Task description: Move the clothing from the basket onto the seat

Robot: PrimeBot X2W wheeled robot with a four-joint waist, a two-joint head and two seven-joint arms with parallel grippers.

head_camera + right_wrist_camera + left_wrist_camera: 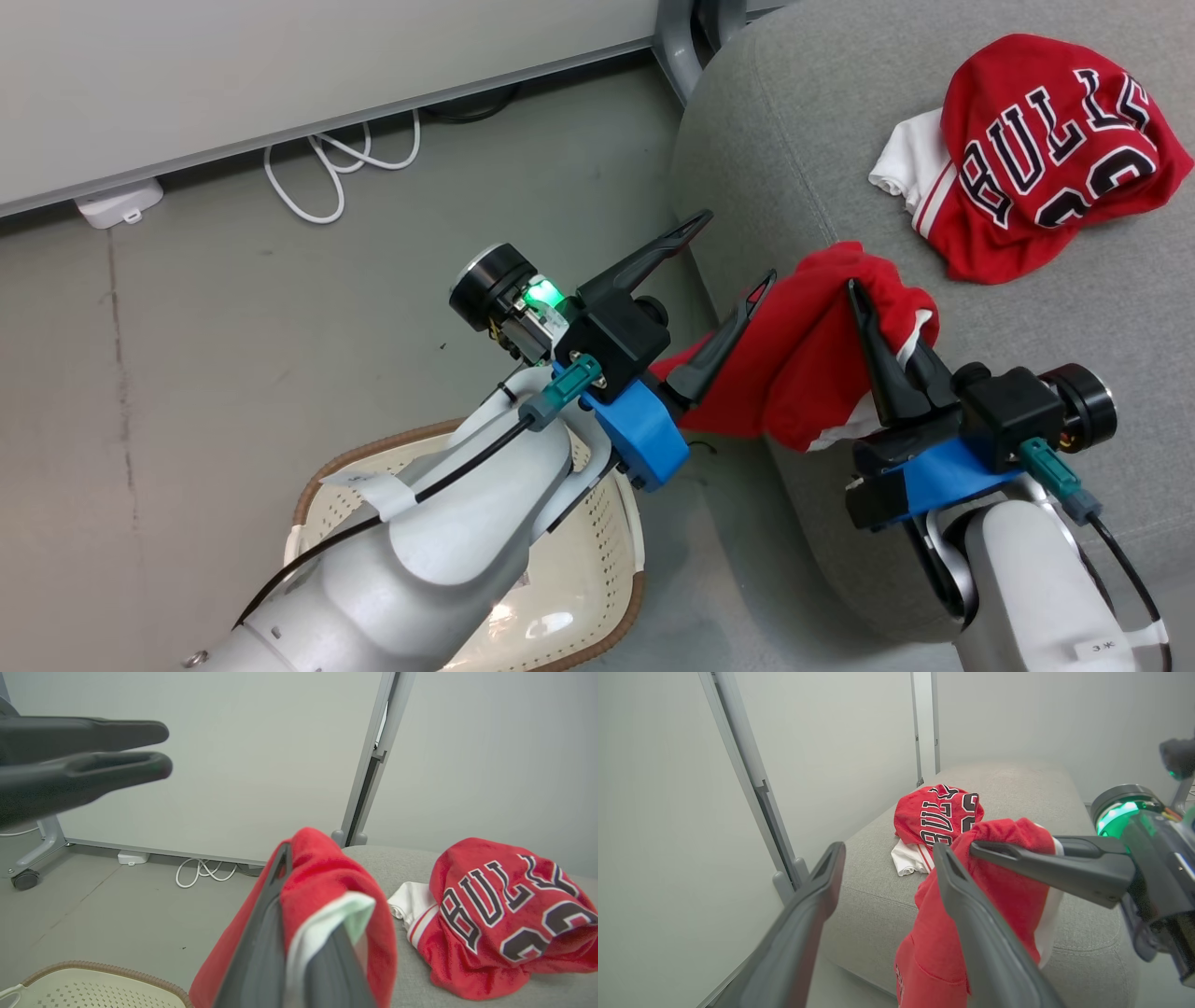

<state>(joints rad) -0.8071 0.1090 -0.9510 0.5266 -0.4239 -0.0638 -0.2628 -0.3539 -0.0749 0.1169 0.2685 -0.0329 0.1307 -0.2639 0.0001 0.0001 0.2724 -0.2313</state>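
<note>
Red fuzzy cloth with a white band, one piece of the clothing (803, 373), is pinched between the two long dark fingers of the right gripper (873, 327). They are clamped on its bunched top, and the rest sags in soft folds over the seat's rounded near edge. The seat (803, 121) is grey woven fabric with a seam (1092, 947) running round its side. Further onto the seat, apart from the held piece, lies a crumpled red jersey (1046, 159). Its white-outlined dark letters read "BULL", a number is partly folded away, and a white part pokes out from under it. The left gripper (738, 247) stands spread beside the seat's edge with nothing between its fingers. One finger overlaps the hanging cloth; whether they touch cannot be told. Off the seat, on the floor (233, 327), sits the basket (373, 448), cream perforated plastic with a brown braided rim. The left forearm (448, 541) covers most of it, so its contents cannot be made out.
</note>
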